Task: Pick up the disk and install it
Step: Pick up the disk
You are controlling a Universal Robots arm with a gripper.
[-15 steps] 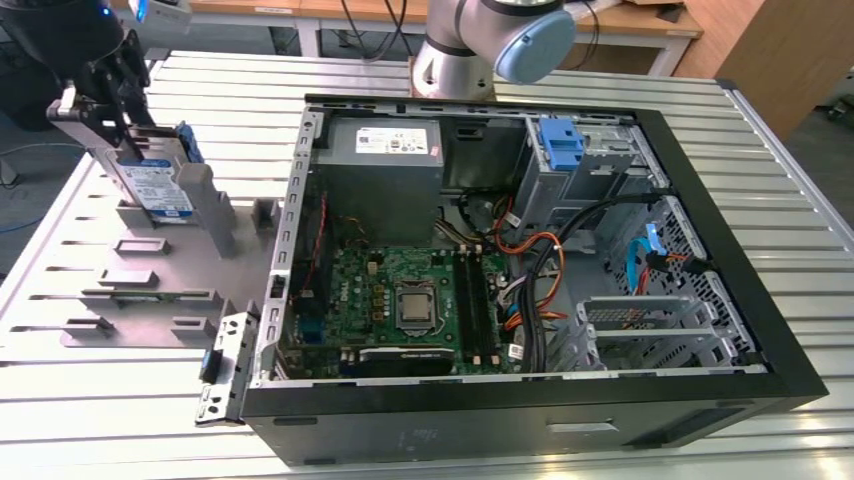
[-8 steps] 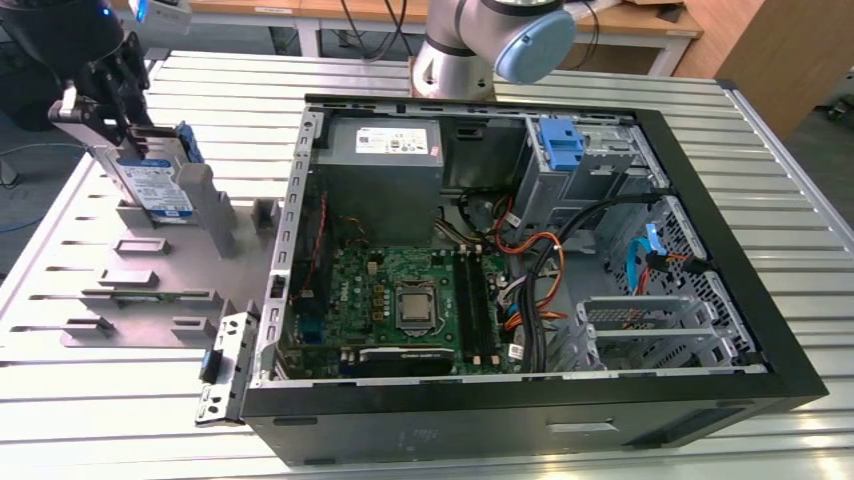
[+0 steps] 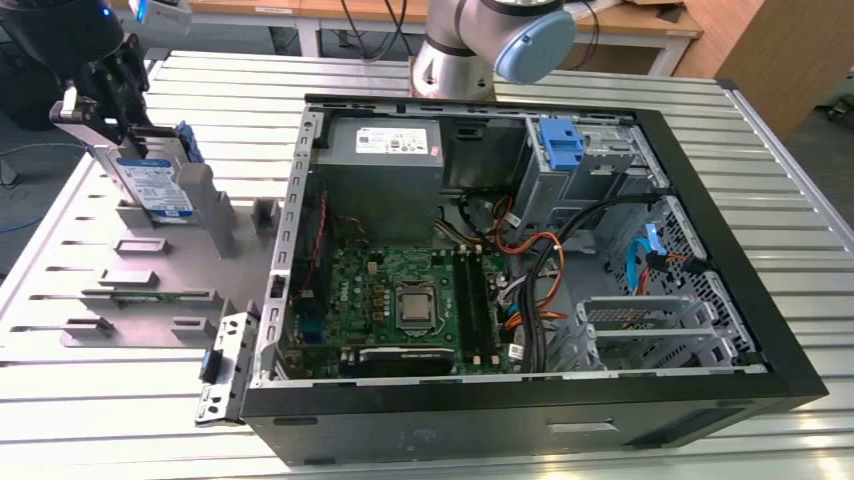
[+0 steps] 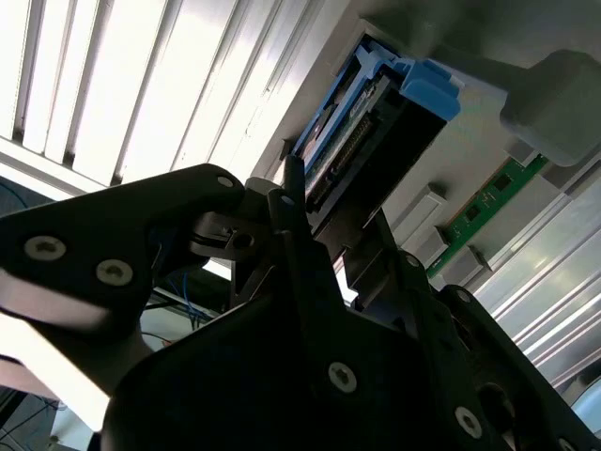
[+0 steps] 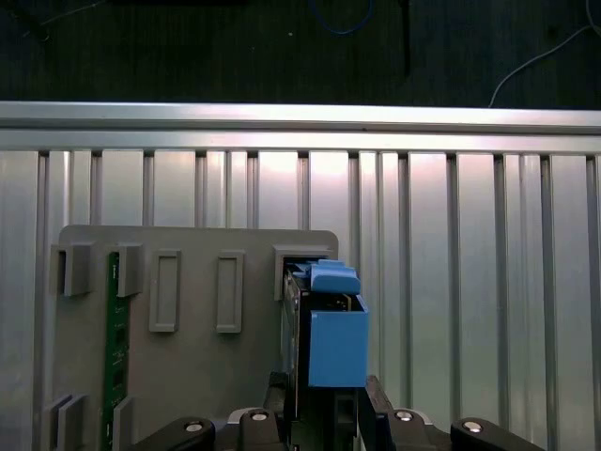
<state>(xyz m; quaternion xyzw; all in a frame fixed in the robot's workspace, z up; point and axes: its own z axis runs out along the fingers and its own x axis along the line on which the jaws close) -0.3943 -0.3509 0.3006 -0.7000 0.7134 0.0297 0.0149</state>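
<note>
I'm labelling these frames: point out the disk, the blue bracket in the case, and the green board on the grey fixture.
the disk (image 3: 150, 187): exterior view, its printed label.
blue bracket (image 3: 562, 146): exterior view, its front face.
green board (image 5: 113, 348): first wrist view, mid-board.

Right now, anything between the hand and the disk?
Nothing visible. The hand is right at the upper end of the disk, which stands upright in the grey fixture at the exterior view's left, outside the computer case.
</note>
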